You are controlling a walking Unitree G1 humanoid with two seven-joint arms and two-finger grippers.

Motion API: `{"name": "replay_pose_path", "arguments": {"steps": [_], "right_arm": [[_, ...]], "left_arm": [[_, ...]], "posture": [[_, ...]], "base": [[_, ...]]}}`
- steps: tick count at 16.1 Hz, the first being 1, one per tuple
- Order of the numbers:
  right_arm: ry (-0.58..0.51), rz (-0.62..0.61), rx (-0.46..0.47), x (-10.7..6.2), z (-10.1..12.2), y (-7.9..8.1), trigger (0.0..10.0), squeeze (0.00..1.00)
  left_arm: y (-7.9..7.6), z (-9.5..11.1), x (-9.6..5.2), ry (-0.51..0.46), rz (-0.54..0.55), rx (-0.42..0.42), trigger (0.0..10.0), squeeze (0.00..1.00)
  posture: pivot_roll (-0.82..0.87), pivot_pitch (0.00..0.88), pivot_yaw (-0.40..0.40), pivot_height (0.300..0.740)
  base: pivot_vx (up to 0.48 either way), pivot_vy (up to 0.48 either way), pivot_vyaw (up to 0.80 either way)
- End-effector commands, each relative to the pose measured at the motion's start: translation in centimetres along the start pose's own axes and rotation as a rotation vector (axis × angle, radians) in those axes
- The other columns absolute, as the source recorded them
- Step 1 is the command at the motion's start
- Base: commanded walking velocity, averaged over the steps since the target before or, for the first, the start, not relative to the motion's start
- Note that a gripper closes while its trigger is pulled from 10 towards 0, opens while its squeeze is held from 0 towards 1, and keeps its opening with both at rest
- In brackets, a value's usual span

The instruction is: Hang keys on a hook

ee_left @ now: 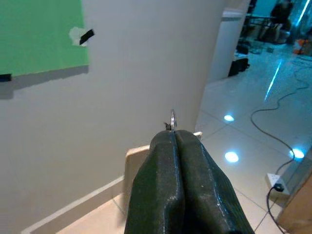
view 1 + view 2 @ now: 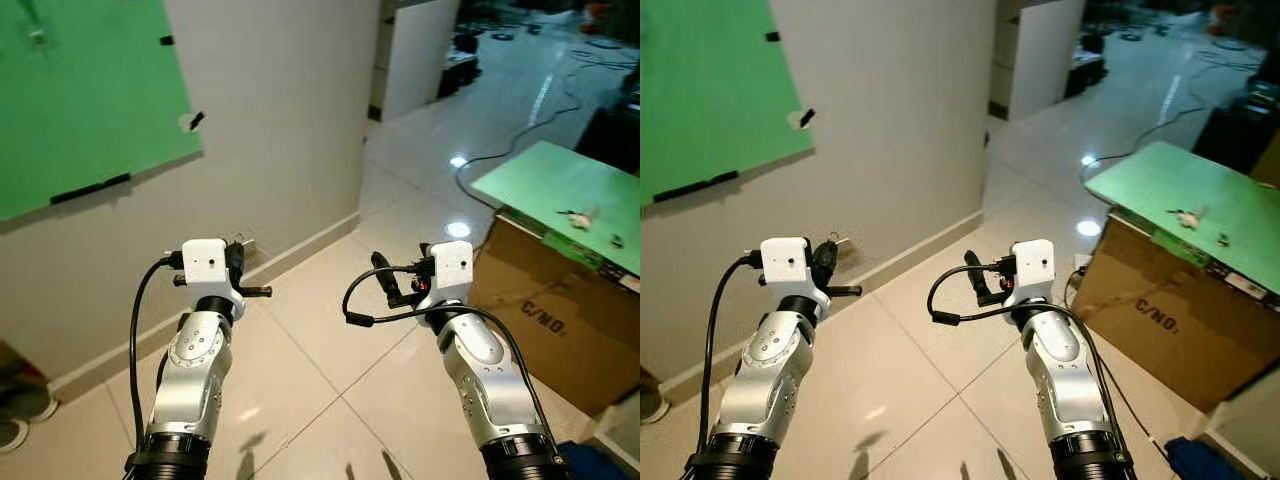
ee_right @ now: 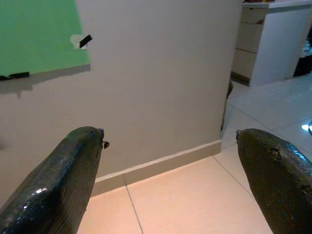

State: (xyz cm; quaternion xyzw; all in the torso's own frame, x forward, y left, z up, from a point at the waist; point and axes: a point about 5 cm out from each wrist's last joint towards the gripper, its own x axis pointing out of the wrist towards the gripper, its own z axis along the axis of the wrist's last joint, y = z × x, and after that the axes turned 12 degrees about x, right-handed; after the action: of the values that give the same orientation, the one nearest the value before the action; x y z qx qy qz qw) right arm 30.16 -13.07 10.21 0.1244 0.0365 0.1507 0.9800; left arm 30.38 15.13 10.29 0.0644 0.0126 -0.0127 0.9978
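Head views: left gripper [image 2: 240, 262] raised toward wall [image 2: 280, 120], carrying keys [image 2: 243, 243] for hanging; open floor [image 2: 330, 380] ahead, box [image 2: 560, 320] crowding right.
Left wrist: jaws clamped together on key ring [image 1: 173, 119], poking past tips.
Right wrist: right gripper [image 3: 170, 161] idle, jaws wide apart, facing bare wall.

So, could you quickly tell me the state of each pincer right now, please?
Left pincer: closed, pinching a metal key ring at its fingertips.
Right pincer: open, holding nothing.
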Motion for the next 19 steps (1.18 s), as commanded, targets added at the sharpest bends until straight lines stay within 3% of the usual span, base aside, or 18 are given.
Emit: {"name": "replay_pose_path", "arguments": {"steps": [1, 4, 8, 13, 17, 19], "right_arm": [[-0.019, 0.023, -0.028, 0.2, 0.5, 0.3, 10.0, 0.03], [-0.020, 0.038, -0.041, 0.4, 0.5, 0.7, 10.0, 0.05], [-0.016, 0.064, -0.064, 0.6, 0.4, 1.1, 10.0, 0.05], [-0.007, 0.080, -0.066, 0.6, 0.2, 1.3, 10.0, 0.05], [0.002, 0.083, -0.058, 0.6, -0.1, 1.2, 10.0, 0.05], [0.003, 0.085, -0.048, 0.7, -0.1, 1.2, 10.0, 0.05]], "left_arm": [[0.1, 0.5, 0.0, -0.022, 0.005, 0.013, 10.0, 0.00], [0.2, 1.2, 0.1, -0.054, 0.014, -0.011, 10.0, 0.00], [-0.1, 0.7, 0.1, -0.008, 0.035, -0.132, 10.0, 0.00], [-0.5, 0.7, 0.2, -0.001, 0.019, -0.108, 10.0, 0.00], [-0.7, 1.0, 0.5, -0.005, 0.013, -0.098, 10.0, 0.00], [-0.9, 1.2, 0.6, -0.012, 0.007, -0.107, 10.0, 0.00]], "posture": [[0.01, 0.013, 0.020, 0.740], [0.01, 0.007, 0.017, 0.740], [0.02, 0.000, 0.020, 0.740], [0.02, 0.000, 0.025, 0.740], [0.02, 0.000, 0.026, 0.740], [0.02, 0.000, 0.026, 0.740]], "base": [[0.000, 0.000, 0.55], [0.296, 0.000, 0.55], [0.474, 0.000, 0.55], [0.475, 0.000, 0.55], [0.000, 0.000, 0.55], [0.000, 0.480, 0.55]]}}
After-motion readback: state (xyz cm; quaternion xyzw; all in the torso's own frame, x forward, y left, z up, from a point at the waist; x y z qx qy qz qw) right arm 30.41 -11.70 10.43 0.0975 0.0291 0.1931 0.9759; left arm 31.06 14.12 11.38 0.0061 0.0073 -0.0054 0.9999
